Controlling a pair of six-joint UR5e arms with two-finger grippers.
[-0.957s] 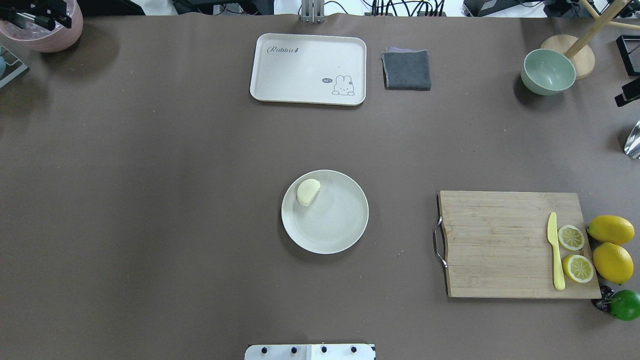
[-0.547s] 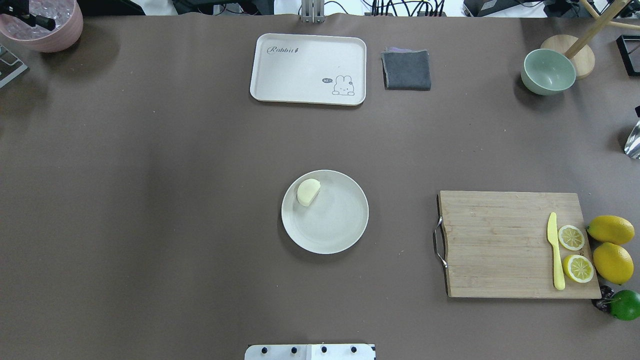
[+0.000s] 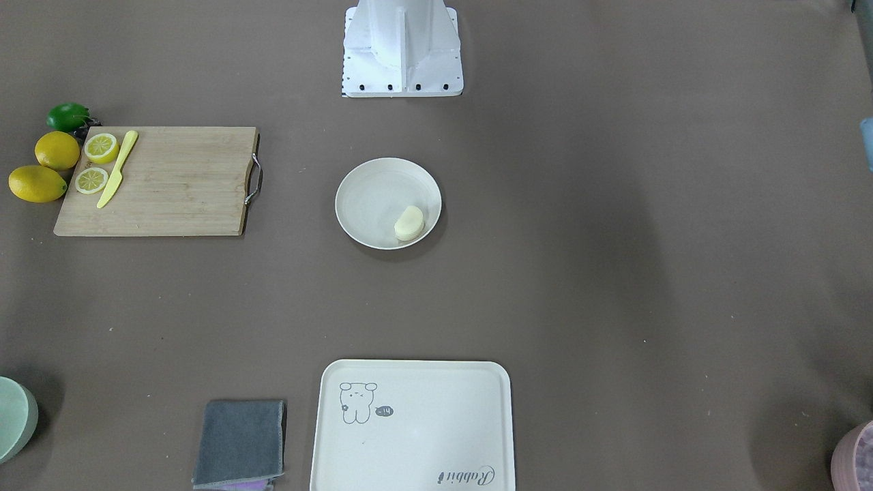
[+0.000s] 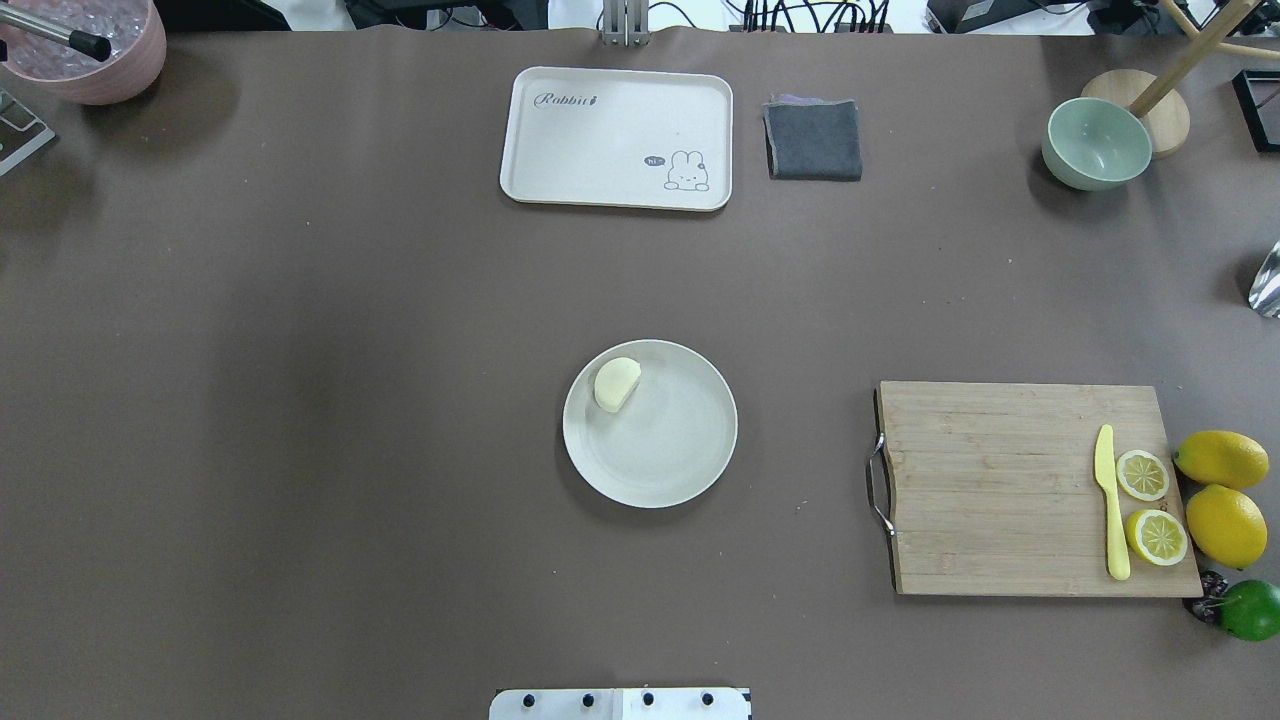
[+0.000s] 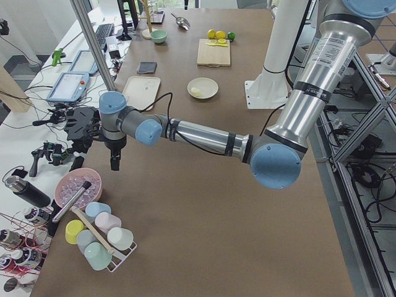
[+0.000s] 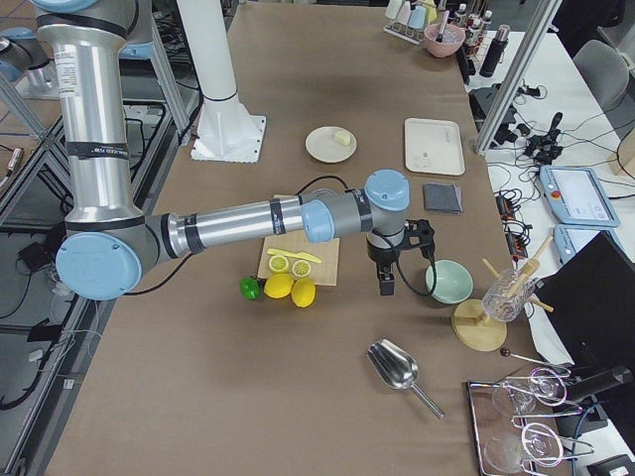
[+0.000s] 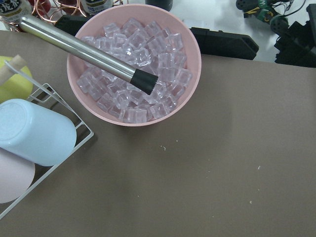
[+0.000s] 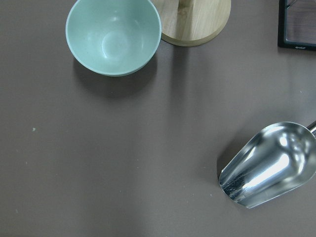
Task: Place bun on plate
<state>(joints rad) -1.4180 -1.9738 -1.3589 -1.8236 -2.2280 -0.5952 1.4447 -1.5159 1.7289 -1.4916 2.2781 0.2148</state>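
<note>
The pale cream bun (image 4: 616,384) lies on the round off-white plate (image 4: 672,445) at mid-table, near the plate's far-left rim; the front-facing view has the bun (image 3: 409,223) inside the plate (image 3: 374,198) too. Neither gripper touches them. My left gripper (image 5: 114,161) hangs at the table's far left corner beside the pink ice bowl (image 5: 77,189). Near the green bowl (image 6: 448,281), my right gripper (image 6: 386,281) hangs at the far right. Both show only in side views, so I cannot tell if they are open or shut.
A cream tray (image 4: 617,138) and a grey cloth (image 4: 813,140) lie at the far edge. A cutting board (image 4: 1000,490) with a yellow knife (image 4: 1110,515) and lemon halves lies at right, whole lemons (image 4: 1222,460) beside it. A metal scoop (image 8: 271,170) lies near the green bowl (image 8: 113,37).
Both grippers have drawn outward and left the overhead view, the left past the pink bowl's corner and the right past the right edge. Bun and plate have not moved.
</note>
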